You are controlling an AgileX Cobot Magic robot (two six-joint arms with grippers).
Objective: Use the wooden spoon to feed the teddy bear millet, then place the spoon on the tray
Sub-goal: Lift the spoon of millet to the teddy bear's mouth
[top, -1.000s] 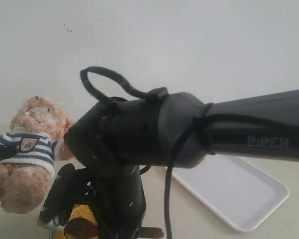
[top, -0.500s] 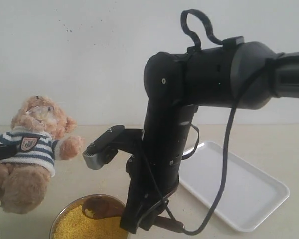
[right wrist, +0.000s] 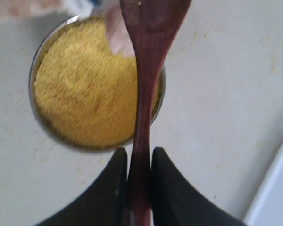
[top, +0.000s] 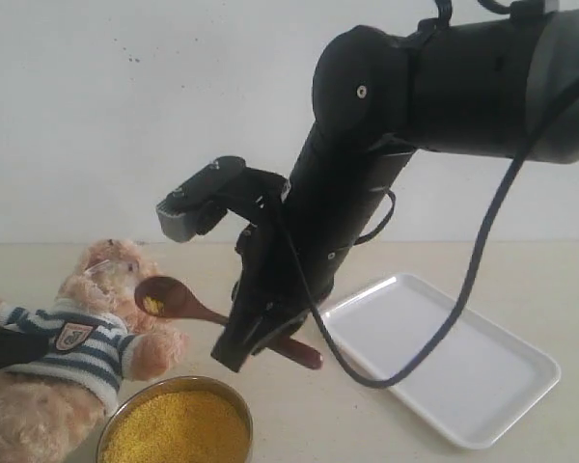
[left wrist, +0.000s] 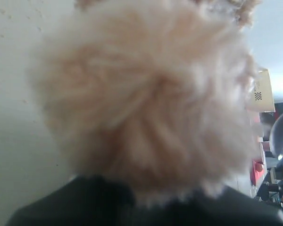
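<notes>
**Right gripper [right wrist: 139, 157] holding the wooden spoon [top: 205, 313] at the teddy bear [top: 87, 333]**
The bear's shield badge lettering is illegible. The jaws are clenched on the thin handle. The dark reddish-brown oval bowl carries a few yellow grains just beside the bear's muzzle, above the millet [top: 179, 429]. The white tray [top: 463, 376] lies apart on the tabletop [top: 299, 424]. Left jaws: fur blocks the view, so I cannot tell.

teddy bear [top: 82, 352] tan, perhaps pinkish, navy-white stripes | millet [top: 179, 432] yellow | wooden spoon [top: 172, 298] reddish-brown | tray [top: 454, 371] white

The right arm [top: 444, 77] reaches in from above, wrist bent downward, its claw [right wrist: 139, 155] pinching the wooden spoon [right wrist: 148, 47].
</notes>
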